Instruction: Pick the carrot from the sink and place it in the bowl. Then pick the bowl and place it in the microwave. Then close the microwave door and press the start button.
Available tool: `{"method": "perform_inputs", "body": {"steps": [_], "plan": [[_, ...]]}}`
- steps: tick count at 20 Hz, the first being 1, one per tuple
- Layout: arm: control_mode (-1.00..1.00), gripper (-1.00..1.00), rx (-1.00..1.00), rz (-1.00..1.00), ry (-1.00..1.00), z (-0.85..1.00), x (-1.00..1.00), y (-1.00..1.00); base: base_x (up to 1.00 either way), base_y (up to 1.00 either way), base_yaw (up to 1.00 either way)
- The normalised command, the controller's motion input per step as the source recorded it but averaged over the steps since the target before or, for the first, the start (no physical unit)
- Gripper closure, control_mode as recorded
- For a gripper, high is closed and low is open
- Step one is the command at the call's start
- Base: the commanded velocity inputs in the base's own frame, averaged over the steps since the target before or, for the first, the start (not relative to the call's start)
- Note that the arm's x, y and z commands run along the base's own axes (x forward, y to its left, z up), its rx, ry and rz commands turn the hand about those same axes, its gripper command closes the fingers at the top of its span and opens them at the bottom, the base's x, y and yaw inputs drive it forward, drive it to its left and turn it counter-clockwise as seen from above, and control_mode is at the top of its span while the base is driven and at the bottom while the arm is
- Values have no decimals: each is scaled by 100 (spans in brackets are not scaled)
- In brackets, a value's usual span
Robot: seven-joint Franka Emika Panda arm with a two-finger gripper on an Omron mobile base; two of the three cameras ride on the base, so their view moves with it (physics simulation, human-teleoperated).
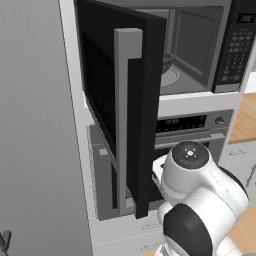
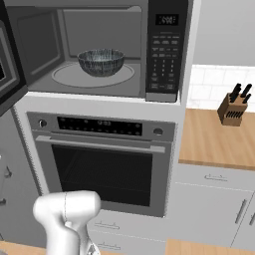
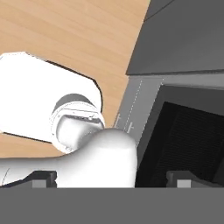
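The microwave (image 2: 99, 50) stands open above a wall oven. Its black microwave door (image 1: 120, 115), with a grey vertical bar handle (image 1: 125, 115), swings far out to the left, and its edge shows as the microwave door (image 2: 7, 64) in the right base view. The dark grey bowl (image 2: 101, 61) sits on the glass turntable inside; the bowl (image 1: 167, 61) peeks out from behind the door. The keypad strip (image 2: 164, 50) runs down the microwave's right side. My gripper (image 3: 113, 179) is open, its fingertips (image 3: 43, 178) far apart and holding nothing, low in front of the oven. The carrot and the sink are out of view.
The wall oven (image 2: 102, 164) with a horizontal handle sits under the microwave. A wooden counter (image 2: 214, 139) with a knife block (image 2: 233, 108) lies to the right, with drawers below. A tall grey panel (image 1: 35, 125) stands to the left of the door. Wooden floor (image 3: 65, 35) lies below the hand.
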Motion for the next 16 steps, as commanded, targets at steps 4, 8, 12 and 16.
{"method": "perform_inputs", "body": {"steps": [4,8,12,16], "plan": [[-100,-100,0,0,-16,-76,-73,26,0,0,0],[-100,-100,0,0,-23,-76,-89,14,0,0,0],[-100,-100,0,0,-13,-66,-52,27,0,0,0],[-100,-100,0,-1,-25,-18,-45,45,0,0,0]]}}
